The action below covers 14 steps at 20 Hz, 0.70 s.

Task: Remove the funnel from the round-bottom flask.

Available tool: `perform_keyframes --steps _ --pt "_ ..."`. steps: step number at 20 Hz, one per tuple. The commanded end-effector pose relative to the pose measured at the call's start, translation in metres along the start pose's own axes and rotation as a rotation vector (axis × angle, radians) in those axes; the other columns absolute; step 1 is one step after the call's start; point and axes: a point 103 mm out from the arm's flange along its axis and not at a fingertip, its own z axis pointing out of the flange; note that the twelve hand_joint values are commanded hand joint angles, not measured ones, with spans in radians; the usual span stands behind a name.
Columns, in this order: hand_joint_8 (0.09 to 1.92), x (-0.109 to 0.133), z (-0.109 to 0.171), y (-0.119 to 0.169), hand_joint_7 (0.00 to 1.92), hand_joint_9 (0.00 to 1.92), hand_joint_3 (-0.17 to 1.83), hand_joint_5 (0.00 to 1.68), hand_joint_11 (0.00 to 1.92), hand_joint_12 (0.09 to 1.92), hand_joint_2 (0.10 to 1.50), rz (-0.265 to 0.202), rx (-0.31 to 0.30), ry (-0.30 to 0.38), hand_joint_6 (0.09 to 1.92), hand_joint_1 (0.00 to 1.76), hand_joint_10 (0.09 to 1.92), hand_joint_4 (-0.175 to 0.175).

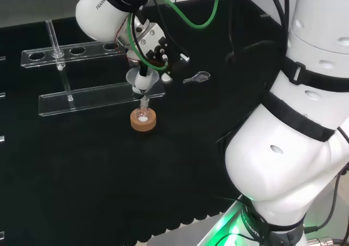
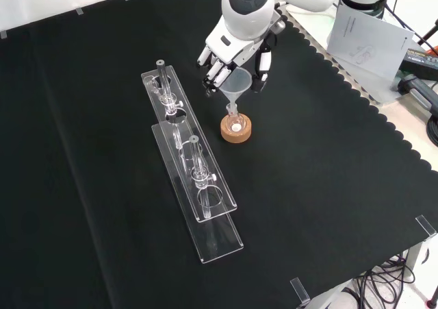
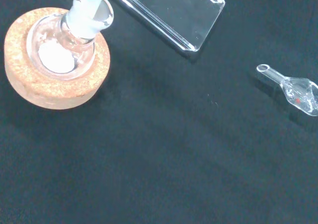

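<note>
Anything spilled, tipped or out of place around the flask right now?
Nothing spilled. The round-bottom flask sits upright in its cork ring with white powder inside; the funnel is in its neck, the robot hand curled around it. A small glass scoop lies loose on the cloth.

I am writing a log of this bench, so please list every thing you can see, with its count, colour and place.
funnel: one, clear, stem in the flask's neck, cone between the hand's fingers.
round-bottom flask: one, clear, white material inside, seated in the cork ring.
cork ring: one, tan, mid-cloth under the hand.
rack: one, clear, left of the cork ring in the front view.
small glass scoop: one, clear, lying apart on the cloth.
papers: white, beyond the cloth's scalloped edge.
hand: one, black and white, fingers curled round the funnel's cone.
</note>
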Motion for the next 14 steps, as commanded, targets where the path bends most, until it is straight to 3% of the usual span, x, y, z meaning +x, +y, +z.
perform_keyframes --steps 1,6,14 --pt "0.63 -0.003 -0.011 -0.013 0.83 1.31 0.38 0.71 0.72 1.15 0.89 0.015 -0.016 0.004 0.23 0.67 0.41 -0.028" --pt "0.63 -0.020 -0.033 -0.043 0.82 1.31 0.38 0.69 0.71 1.15 0.89 0.034 -0.038 0.012 0.24 0.68 0.41 -0.028" --pt "0.66 -0.032 -0.057 -0.065 0.81 1.30 0.39 0.65 0.71 1.16 0.88 0.055 -0.076 0.006 0.33 0.68 0.42 -0.028"
